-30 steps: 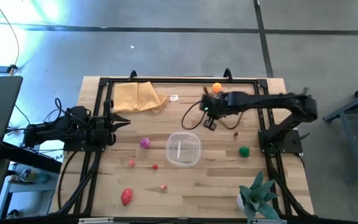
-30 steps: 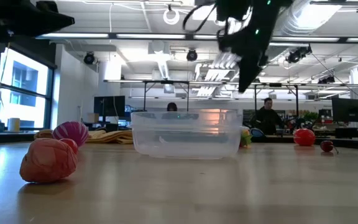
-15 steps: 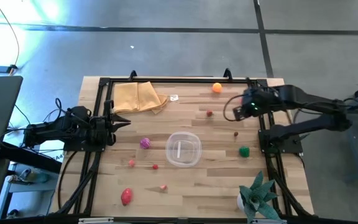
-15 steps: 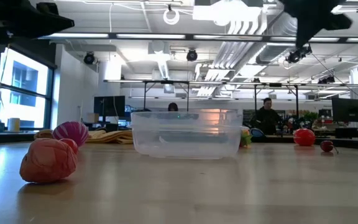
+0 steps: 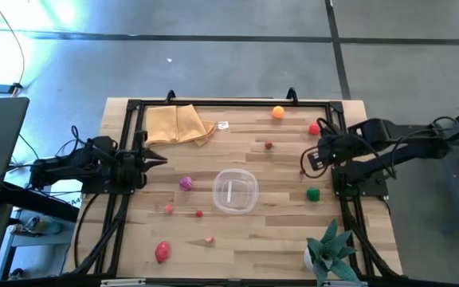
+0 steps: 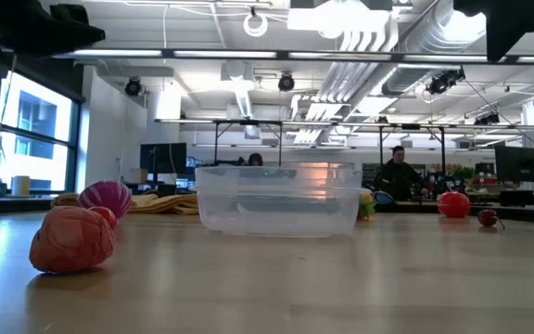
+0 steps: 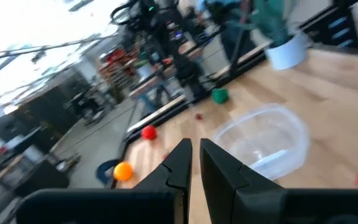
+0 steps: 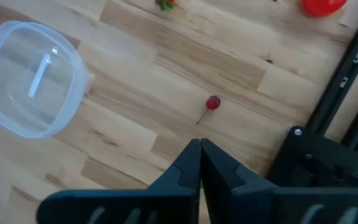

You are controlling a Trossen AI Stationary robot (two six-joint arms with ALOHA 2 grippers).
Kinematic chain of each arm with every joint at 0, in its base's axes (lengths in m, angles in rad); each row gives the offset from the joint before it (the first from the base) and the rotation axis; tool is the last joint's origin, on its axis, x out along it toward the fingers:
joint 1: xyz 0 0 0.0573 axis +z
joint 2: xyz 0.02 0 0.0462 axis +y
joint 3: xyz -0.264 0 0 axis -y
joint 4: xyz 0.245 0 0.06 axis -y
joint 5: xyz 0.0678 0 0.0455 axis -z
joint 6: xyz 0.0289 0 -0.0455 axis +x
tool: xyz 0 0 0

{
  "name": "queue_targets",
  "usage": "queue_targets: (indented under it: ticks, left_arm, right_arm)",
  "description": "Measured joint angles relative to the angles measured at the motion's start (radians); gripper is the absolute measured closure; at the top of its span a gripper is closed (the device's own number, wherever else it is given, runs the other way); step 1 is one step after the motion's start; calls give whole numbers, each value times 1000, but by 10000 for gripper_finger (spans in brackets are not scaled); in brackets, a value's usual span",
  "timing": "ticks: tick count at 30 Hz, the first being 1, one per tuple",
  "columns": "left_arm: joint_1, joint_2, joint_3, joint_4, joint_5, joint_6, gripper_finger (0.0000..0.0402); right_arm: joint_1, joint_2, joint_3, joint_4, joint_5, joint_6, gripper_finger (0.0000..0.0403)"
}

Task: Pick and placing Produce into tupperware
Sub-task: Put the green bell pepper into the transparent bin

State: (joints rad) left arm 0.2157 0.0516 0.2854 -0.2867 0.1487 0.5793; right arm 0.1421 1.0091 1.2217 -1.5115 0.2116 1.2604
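Note:
The clear round tub (image 5: pixel 235 191) (image 6: pixel 278 198) stands near the table's middle with nothing in it. Toy produce lies scattered on the wood: an orange (image 5: pixel 278 112), a red tomato (image 5: pixel 315 127), a small strawberry (image 5: pixel 268 144), a cherry (image 5: pixel 302 171) (image 8: pixel 212 103), a green piece (image 5: pixel 313 193), a magenta piece (image 5: pixel 186 183) and a red piece (image 5: pixel 162 252). My right gripper (image 5: pixel 309 159) (image 8: pixel 199 148) hovers shut above the cherry near the right edge. My left gripper (image 5: pixel 161 159) (image 7: pixel 195 152) waits shut at the left side, pointing toward the tub.
A tan folded cloth (image 5: pixel 178 125) lies at the far left corner. A spiky green potted plant (image 5: pixel 329 247) stands at the near right corner. Black frame rails (image 5: pixel 343 207) run along the table's sides. Small pink and red pieces (image 5: pixel 198 213) lie left of the tub.
My right gripper has drawn back from over the table's far middle toward the right edge and risen, uncovering the red tomato. It stayed shut and carried nothing that shows. No produce has moved.

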Motion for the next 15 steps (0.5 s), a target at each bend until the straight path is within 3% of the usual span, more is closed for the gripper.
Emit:
queue_targets:
  ticks: [3,9,15]
  left_arm:
    - [0,16,76,-27,8,-32,378]
    - [0,128,246,-269,-29,-85,378]
    - [0,291,302,-377,17,-90,378]
  right_arm:
    - [41,11,0,0,21,30,402]
    - [100,20,0,-15,25,55,402]
    - [171,30,-1,-40,-16,210,402]
